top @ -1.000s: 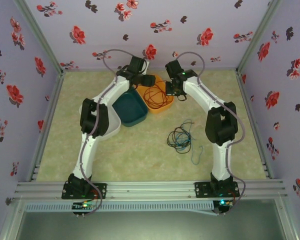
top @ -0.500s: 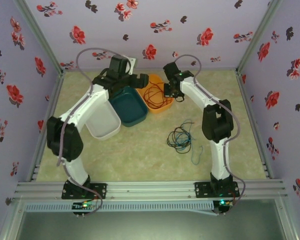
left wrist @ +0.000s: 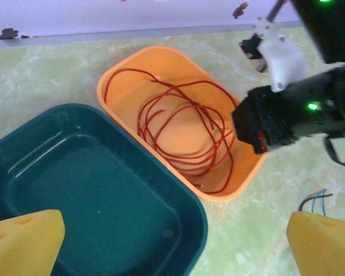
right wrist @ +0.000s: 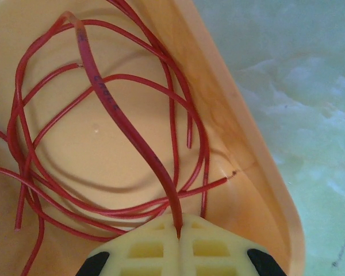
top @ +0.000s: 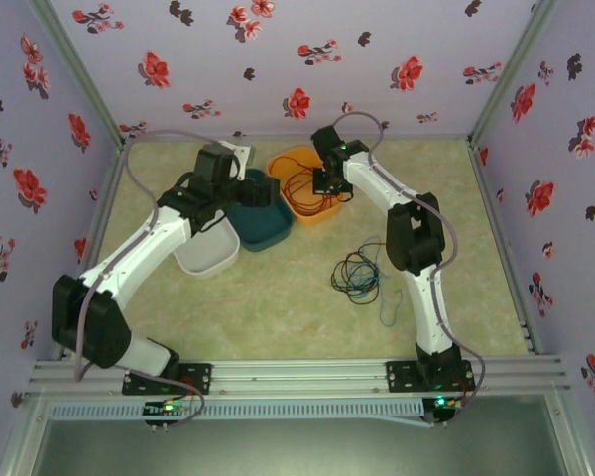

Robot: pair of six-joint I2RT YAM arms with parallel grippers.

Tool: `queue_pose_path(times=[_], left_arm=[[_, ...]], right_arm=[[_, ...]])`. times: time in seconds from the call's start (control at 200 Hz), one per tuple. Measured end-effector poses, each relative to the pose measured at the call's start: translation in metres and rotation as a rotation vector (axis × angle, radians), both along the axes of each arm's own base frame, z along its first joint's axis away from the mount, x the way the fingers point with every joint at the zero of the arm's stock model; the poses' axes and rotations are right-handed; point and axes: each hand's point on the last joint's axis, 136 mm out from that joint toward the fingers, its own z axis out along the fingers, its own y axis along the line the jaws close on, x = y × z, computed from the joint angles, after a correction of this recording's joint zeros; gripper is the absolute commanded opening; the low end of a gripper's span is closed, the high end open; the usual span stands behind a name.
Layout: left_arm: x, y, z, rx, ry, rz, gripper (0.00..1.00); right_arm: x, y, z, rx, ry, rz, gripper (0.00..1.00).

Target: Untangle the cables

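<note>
On the table (top: 278, 307), close to the middle of its far edge, stands an orange tub (left wrist: 161, 58), and the red cable (right wrist: 121, 123) lies inside it in several loose loops on the bottom. The right gripper (right wrist: 178, 230) is clenched on one strand of this red cable: the strand comes out between the two pale fingertips and rises in a curve above the other loops. This gripper hangs over the orange tub, near the rim on the side of the table's right edge. A dark green tub (left wrist: 92, 190) stands just beside the orange one, on the side of the left edge, and their rims seem to touch. A white tub (top: 203, 253) stands against the green one, further toward the left edge. The left gripper (left wrist: 172, 247) is released, its yellow fingertips wide apart, and it grasps nothing; it hovers above the green tub. The black and blue cables (top: 357, 276) lie together in a small tangle on the bare table, well apart from the tubs, toward the right edge and just beside the right arm. One thin blue strand goes out of the tangle toward the near edge.
</note>
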Motion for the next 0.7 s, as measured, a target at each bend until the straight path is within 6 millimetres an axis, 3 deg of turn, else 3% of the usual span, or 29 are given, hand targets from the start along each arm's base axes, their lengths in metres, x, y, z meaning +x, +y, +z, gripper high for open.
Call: queue_pose_path(times=[0.325, 0.51, 0.7], left_arm=[[-0.025, 0.003, 0.008, -0.047, -0.019, -0.003, 1.00], [-0.029, 0.002, -0.002, -0.044, 0.005, -0.003, 1.00], [-0.031, 0.001, -0.003, -0.043, 0.006, -0.009, 1.00]], right_arm=[[-0.002, 0.001, -0.024, -0.036, 0.063, 0.007, 0.00], [-0.006, -0.001, -0.022, -0.049, 0.079, 0.018, 0.13], [-0.011, -0.002, -0.019, -0.082, 0.081, 0.049, 0.37]])
